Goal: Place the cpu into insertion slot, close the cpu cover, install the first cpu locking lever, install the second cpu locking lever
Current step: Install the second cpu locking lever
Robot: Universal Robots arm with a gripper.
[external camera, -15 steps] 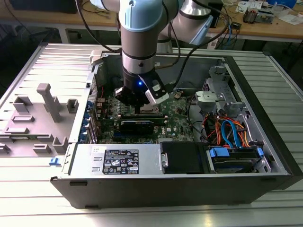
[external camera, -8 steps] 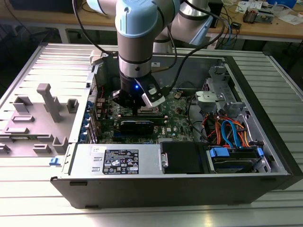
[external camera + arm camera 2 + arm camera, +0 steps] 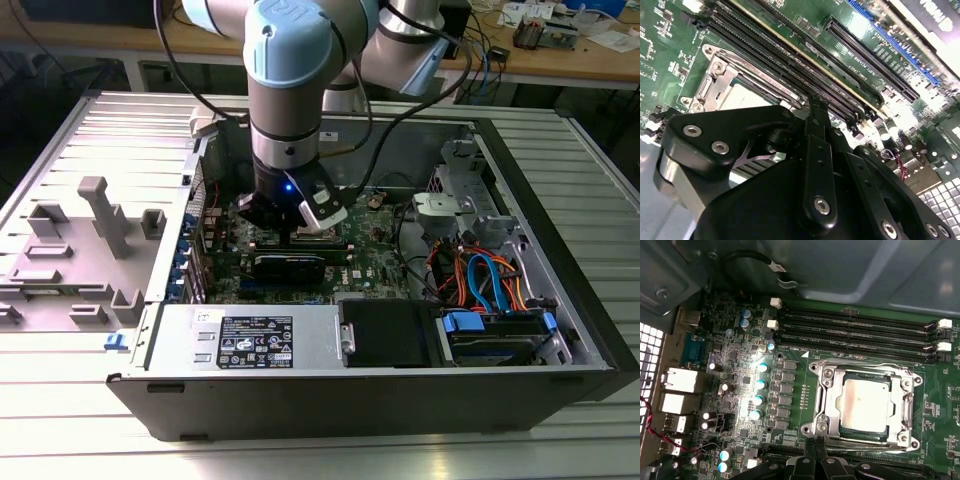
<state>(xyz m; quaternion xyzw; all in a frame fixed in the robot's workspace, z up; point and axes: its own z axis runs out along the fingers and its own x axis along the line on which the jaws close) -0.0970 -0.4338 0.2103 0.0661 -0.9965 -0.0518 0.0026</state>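
The cpu (image 3: 865, 405), a flat square with a shiny silver top, lies in the socket on the green motherboard (image 3: 790, 390). The cpu cover (image 3: 827, 400), a silver frame with a square window, is down around it. A thin locking lever (image 3: 860, 365) runs along one side of the socket, another (image 3: 870, 442) along the opposite side. My gripper (image 3: 815, 442) has its fingertips pressed together, shut, right at the socket's edge beside that second lever. In the second wrist view the gripper (image 3: 815, 107) stands next to the cpu (image 3: 742, 95). In the exterior view the gripper (image 3: 295, 225) is low inside the case.
Long black memory slots (image 3: 855, 332) run beside the socket. The open computer case (image 3: 560, 250) holds a black card (image 3: 290, 265), a power supply (image 3: 250, 340) and a drive bay with orange and blue cables (image 3: 480, 280). Grey fixtures (image 3: 100, 215) stand at the exterior view's left.
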